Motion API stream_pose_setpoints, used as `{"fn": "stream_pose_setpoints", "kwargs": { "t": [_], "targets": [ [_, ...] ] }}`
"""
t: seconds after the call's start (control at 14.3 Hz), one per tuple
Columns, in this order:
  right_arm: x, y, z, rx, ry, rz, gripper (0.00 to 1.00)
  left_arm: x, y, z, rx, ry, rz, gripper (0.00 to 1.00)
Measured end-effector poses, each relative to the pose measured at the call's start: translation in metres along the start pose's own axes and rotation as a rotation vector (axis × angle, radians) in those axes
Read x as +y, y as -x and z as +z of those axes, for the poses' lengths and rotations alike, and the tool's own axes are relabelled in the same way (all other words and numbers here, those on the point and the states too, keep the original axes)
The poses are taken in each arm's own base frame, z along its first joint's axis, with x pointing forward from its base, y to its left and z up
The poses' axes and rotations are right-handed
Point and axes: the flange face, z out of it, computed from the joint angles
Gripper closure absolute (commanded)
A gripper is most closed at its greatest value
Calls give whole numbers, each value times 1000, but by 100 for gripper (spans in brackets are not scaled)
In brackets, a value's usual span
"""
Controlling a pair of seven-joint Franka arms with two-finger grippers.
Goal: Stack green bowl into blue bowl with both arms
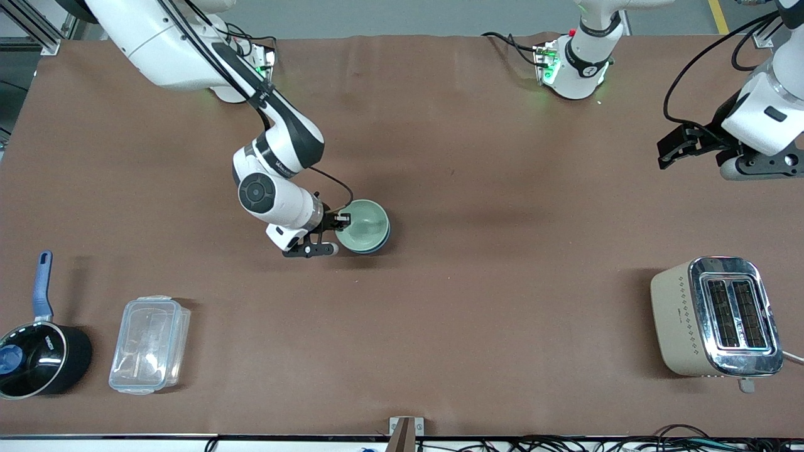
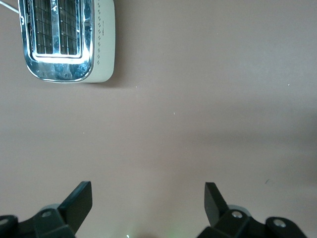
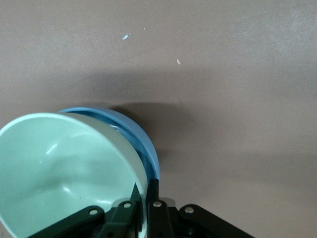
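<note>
Right wrist view: blue bowl under green bowl

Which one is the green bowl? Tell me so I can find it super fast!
Start at the big brown table and find the white right arm's black gripper near the middle. It pinches the rim of the small round pale mint-green bowl, which sits tilted inside a sky-blue bowl of similar size. It is the only green dish.
</note>
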Motion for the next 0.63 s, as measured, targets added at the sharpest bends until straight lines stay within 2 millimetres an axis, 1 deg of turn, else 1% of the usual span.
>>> {"fn": "stream_pose_setpoints", "kwargs": {
  "t": [0.07, 0.14, 0.21, 0.35, 0.42, 0.49, 0.56, 0.63],
  "targets": [
    [0, 0, 0, 1, -1, 0, 20, 0, 2, 1, -2, -1, 2, 0],
    [0, 0, 0, 2, -2, 0, 8, 0, 3, 1, -2, -1, 6, 0],
    [0, 0, 0, 3, -2, 1, 1, 1, 5, 1, -3, -1, 8, 0],
    [-1, -2, -2, 7, -4, 16, 0, 1, 6, 3, -6, -1, 10, 0],
    [-2, -4, -9, 18, -7, 27, 0, 2, 6, 3, -7, -1, 14, 0],
    [-5, -6, -23, 35, -9, 32, 0, 2, 7, 4, -7, 0, 23, 0],
    [-8, -9, -46, 48, -3, 34, 0, 2, 7, 3, -5, 0, 32, 0],
    [-7, -12, -80, 62, 11, 38, 0, 1, 8, 2, -3, 0, 35, 0]
  ]
}}
